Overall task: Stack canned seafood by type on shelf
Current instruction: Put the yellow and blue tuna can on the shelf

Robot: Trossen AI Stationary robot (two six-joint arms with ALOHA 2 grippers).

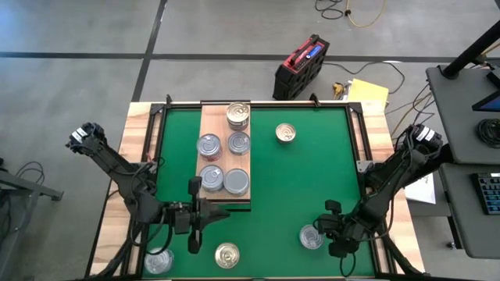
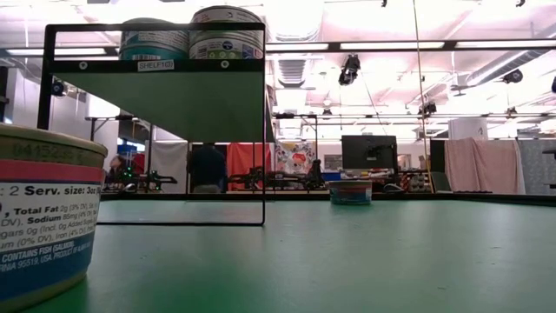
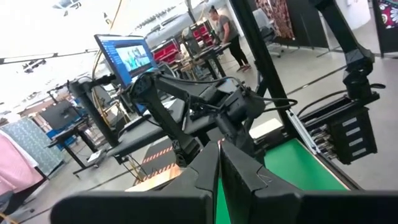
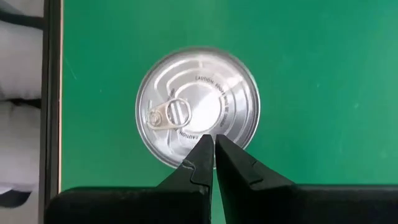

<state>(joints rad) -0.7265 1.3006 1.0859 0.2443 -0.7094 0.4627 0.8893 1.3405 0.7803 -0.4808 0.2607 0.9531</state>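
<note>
Open green mat [image 1: 312, 179] spans the table's middle and right. Five tins sit on the shelf [image 1: 209, 117]; four lie loose near the edges. The right pincer [image 4: 214, 146], shut and empty, hangs over a silver pull-tab tin [image 4: 198, 107]. The left pincer [image 3: 219, 155], shut, holds nothing.

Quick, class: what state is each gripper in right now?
Left gripper: shut, holding nothing.
Right gripper: shut, empty, above a silver-lidded can.
</note>
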